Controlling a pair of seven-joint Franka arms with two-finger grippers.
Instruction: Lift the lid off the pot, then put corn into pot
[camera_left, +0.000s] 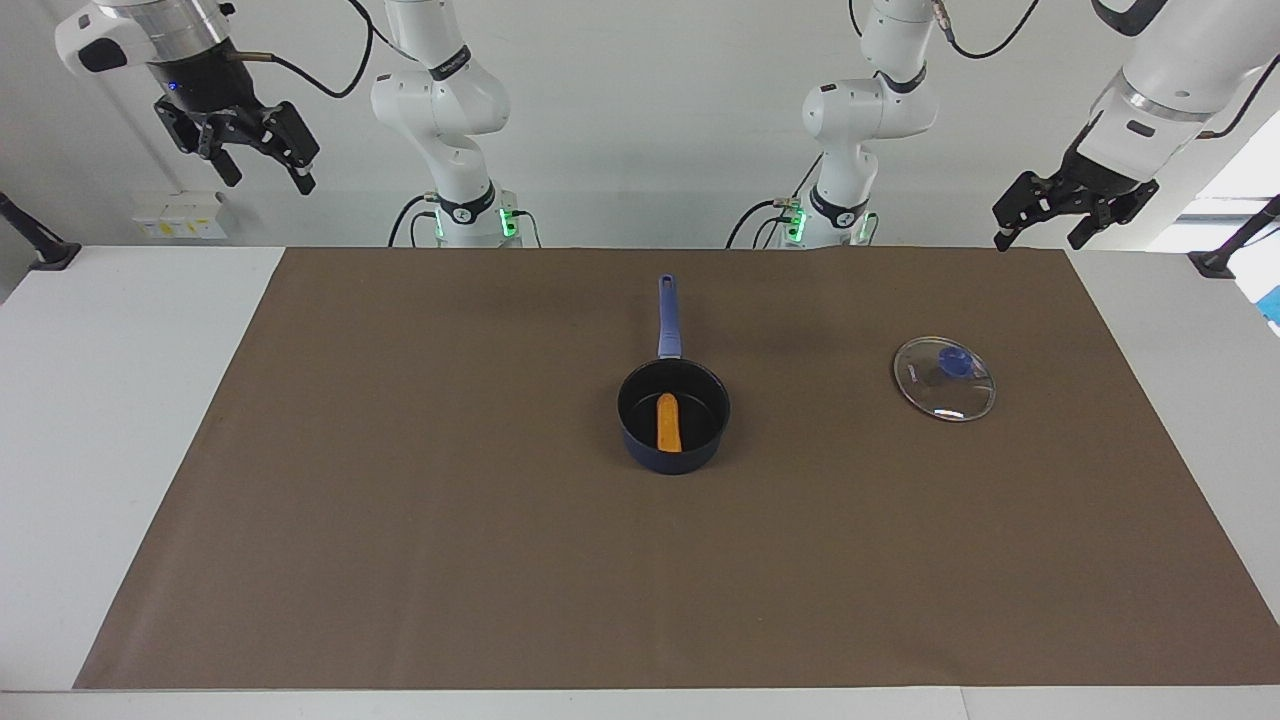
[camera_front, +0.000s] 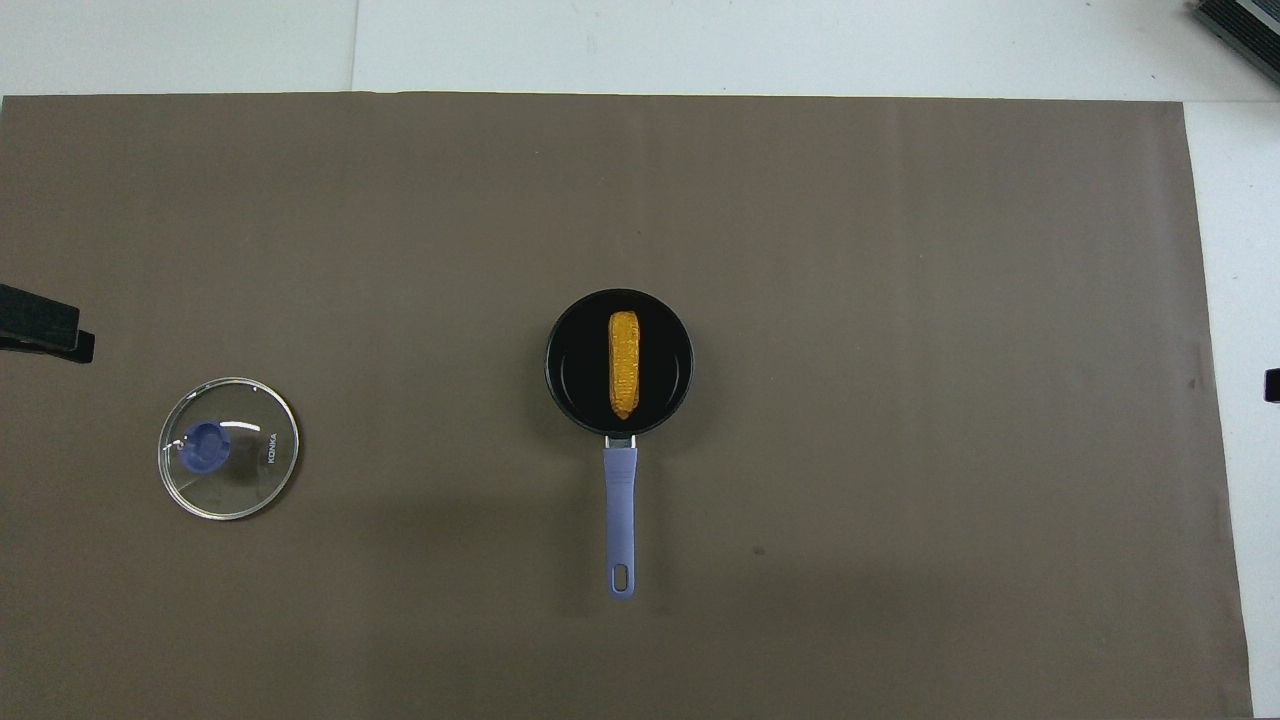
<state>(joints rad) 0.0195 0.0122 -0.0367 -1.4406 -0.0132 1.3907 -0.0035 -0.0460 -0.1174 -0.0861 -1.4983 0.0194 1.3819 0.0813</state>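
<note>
Lying in pot (camera_left: 673, 442), corn (camera_left: 668, 422); both claws well apart.

Both arms raised and drawn back to their own ends of the table, waiting. Left gripper (camera_left: 1040, 228) hangs high at the left arm's end, wrist vertical, fingers spread and pointing down. Right gripper (camera_left: 265, 165) hangs high at the right arm's end, wrist vertical, fingers parted, holding nothing.
</note>
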